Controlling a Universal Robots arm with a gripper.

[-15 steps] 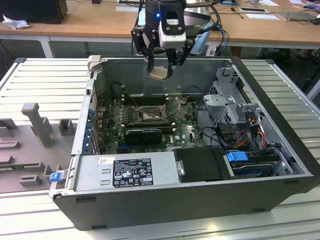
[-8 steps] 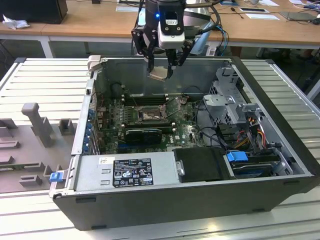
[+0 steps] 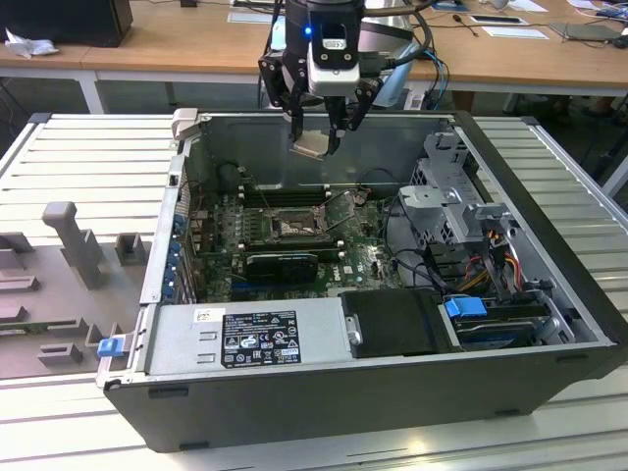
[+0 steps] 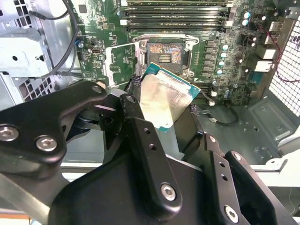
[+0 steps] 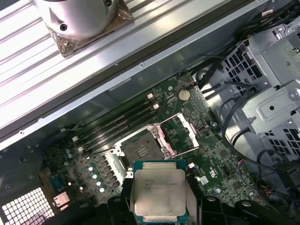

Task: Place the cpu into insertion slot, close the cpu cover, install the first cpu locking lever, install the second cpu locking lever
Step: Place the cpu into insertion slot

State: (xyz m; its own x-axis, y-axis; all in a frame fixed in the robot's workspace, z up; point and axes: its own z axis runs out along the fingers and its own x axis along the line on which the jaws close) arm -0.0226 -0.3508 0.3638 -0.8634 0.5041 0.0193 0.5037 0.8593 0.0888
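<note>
Hovering in the upper centre of the exterior view, the black two-fingered end effector (image 3: 316, 138) is clamped on the small flat square cpu with a pale silver-beige metal top (image 3: 312, 147). It holds the chip tilted above the open dark grey computer case (image 3: 392, 392), which lies on the ribbed grey metal bench (image 3: 88, 147). Near the frame's middle, the square dark-framed insertion slot (image 3: 292, 228) sits uncovered on the green motherboard (image 3: 365, 257). In the first wrist view the thin silver-grey cpu cover (image 5: 165, 139) stands swung open at the slot's edge.
</note>
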